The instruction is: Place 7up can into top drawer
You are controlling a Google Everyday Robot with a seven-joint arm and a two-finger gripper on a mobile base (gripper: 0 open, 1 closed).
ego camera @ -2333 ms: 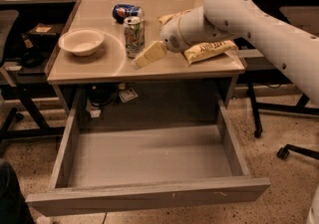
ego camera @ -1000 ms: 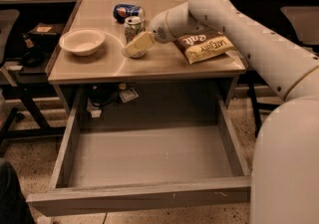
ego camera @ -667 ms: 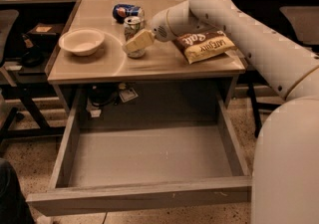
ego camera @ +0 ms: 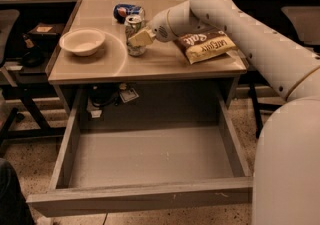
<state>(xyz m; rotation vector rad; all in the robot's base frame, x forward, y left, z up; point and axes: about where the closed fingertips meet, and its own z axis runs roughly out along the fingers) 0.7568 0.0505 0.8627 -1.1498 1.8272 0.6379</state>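
I see the top drawer (ego camera: 140, 198) standing open in front of and below the desk (ego camera: 150, 66). On the desk, the bowl (ego camera: 82, 42) sits left, the bag (ego camera: 206, 45) right, and the 7up can (ego camera: 133, 24) upright between them. The Pepsi can (ego camera: 126, 11) lies just behind it. My gripper (ego camera: 139, 38) is at the 7up can's front right.

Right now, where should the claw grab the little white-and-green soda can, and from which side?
Grab the small white-and-green soda can around its middle, coming level from the side facing the brown chip bag, where the claw is. It stands upright, so its straight round wall suits a sideways squeeze. The dark blue can lying behind leaves that side clear.
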